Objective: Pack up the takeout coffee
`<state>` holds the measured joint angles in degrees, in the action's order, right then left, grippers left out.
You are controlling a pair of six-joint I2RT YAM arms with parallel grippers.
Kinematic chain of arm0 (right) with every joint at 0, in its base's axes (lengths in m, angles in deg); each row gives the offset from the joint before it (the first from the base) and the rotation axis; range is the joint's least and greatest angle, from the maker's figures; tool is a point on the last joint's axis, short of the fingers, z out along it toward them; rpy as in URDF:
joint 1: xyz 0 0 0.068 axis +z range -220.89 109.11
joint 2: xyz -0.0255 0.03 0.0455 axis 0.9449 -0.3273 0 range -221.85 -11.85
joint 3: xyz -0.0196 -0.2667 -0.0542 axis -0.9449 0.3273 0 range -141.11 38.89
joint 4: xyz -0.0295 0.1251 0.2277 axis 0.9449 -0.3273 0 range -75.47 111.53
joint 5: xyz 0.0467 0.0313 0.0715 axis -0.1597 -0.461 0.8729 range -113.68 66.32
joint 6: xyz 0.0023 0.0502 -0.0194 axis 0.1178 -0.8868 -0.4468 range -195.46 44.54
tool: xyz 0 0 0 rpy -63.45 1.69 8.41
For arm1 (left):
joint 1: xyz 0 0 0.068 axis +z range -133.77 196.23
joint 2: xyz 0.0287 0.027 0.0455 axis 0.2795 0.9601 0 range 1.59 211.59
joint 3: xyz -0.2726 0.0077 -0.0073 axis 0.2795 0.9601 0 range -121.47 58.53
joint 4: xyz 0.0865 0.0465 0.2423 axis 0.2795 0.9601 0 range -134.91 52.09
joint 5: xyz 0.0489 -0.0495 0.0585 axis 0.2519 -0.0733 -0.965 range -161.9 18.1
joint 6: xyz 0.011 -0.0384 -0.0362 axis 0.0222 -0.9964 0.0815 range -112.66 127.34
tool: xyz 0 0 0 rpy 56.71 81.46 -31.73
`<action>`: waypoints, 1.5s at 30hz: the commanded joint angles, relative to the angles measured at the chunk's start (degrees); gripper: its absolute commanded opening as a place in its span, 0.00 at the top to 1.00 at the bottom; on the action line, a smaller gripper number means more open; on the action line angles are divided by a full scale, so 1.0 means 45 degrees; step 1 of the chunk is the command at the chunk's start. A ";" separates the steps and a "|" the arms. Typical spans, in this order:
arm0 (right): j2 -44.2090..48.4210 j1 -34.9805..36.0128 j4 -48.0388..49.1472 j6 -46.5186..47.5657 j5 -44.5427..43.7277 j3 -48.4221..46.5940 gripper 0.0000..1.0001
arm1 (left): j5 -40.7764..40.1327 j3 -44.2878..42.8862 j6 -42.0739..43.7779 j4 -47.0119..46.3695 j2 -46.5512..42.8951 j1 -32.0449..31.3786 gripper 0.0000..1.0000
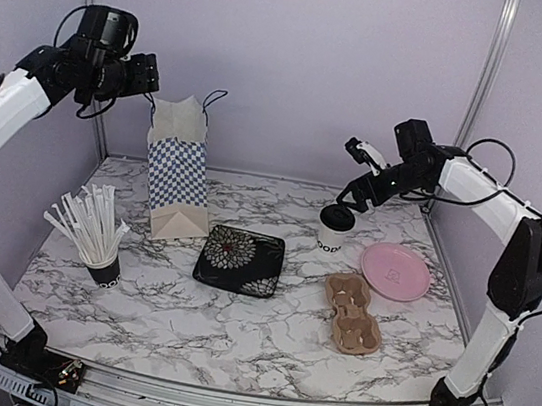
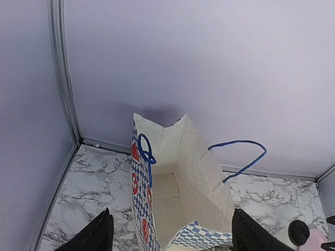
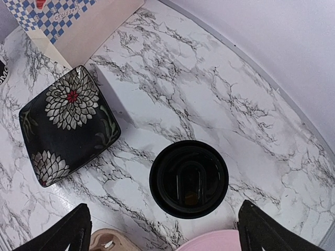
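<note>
The takeout coffee (image 1: 333,230), a white paper cup with black lettering and a black lid (image 3: 189,179), stands upright on the marble table, right of centre. My right gripper (image 1: 356,175) hovers above it, open; in the right wrist view its fingertips (image 3: 84,214) stand wide on either side of the lid, touching nothing. A blue-and-white checked paper bag (image 1: 177,170) stands open at the back left. My left gripper (image 1: 148,75) hangs open near the bag's mouth (image 2: 178,172), and the bag's inside looks empty.
A black floral square plate (image 1: 239,259) lies between bag and cup. A pink plate (image 1: 395,271) and a brown cardboard cup carrier (image 1: 352,312) sit right of the cup. A black cup of white straws (image 1: 101,265) stands front left. Walls close the back and sides.
</note>
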<state>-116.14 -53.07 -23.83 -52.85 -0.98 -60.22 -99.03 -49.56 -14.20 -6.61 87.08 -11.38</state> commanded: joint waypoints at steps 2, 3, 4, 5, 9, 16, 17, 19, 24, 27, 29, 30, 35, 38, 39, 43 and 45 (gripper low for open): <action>0.0338 0.0019 0.0491 0.0092 0.0522 0.0645 0.06 | 0.1596 -0.0347 -0.0685 0.1173 0.2027 0.1200 0.22; 0.0402 0.0018 0.0559 0.0107 0.0556 0.0802 0.06 | 0.1435 -0.0378 -0.0741 0.1202 0.2267 0.1316 0.22; 0.0461 0.0023 0.0629 0.0126 0.0605 0.0944 0.06 | 0.1354 -0.0416 -0.0760 0.1201 0.2498 0.1433 0.22; 0.0514 0.0023 0.0682 0.0163 0.0645 0.1084 0.06 | 0.1329 -0.0469 -0.0787 0.1193 0.2727 0.1572 0.22; 0.0616 0.0023 0.0874 0.0246 0.0852 0.1457 0.06 | 0.1503 -0.1031 -0.0824 0.1147 0.3712 0.1891 0.29; 0.0578 0.0025 0.0924 0.0268 0.1210 0.1670 0.07 | 0.2233 -0.2157 -0.0816 0.1193 0.5273 0.2133 0.59; 0.0576 0.0024 0.0921 0.0283 0.1226 0.1682 0.07 | 0.2230 -0.2269 -0.0818 0.1231 0.5410 0.2143 0.60; 0.0614 0.0023 0.0938 0.0288 0.1234 0.1692 0.07 | 0.2121 -0.2590 -0.0819 0.1469 0.5707 0.2162 0.58; 0.0762 0.0023 0.0938 0.0278 0.1370 0.1739 0.07 | 0.1542 -0.2798 -0.0793 0.1877 0.6053 0.2153 0.51; 0.0778 0.0021 0.0969 0.0298 0.1308 0.1816 0.07 | 0.1348 -0.2870 -0.0670 0.1879 0.6221 0.2153 0.64; 0.0766 0.0033 0.0964 0.0288 0.1275 0.1846 0.07 | 0.1282 -0.3008 -0.0554 0.1905 0.6366 0.2155 0.80; 0.0772 0.0025 0.0970 0.0288 0.1278 0.1848 0.08 | 0.1225 -0.3064 -0.0517 0.1926 0.6413 0.2153 0.88; 0.0812 0.0025 0.0973 0.0201 0.1364 0.1762 0.08 | 0.1220 -0.3365 -0.0303 0.1828 0.6245 0.2119 1.00; 0.0770 0.0023 0.0755 0.0200 0.1428 0.1501 0.08 | 0.1260 -0.3742 0.0063 0.1643 0.5874 0.2024 1.00; 0.0770 0.0023 0.0573 0.0240 0.1397 0.1351 0.08 | 0.1364 -0.3856 0.0148 0.1551 0.5666 0.1990 1.00; 0.1378 0.0023 0.0394 0.0649 0.0993 0.1272 0.08 | 0.2201 -0.3661 0.0398 0.0684 0.4265 0.1841 1.00; 0.1761 0.0005 0.0333 0.0780 0.0757 0.1383 0.07 | 0.3108 -0.3365 0.0578 0.0089 0.3558 0.1697 1.00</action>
<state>-113.30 -53.07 -21.30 -51.16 4.05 -52.07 -90.51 -64.58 -13.99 -0.07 112.07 -2.64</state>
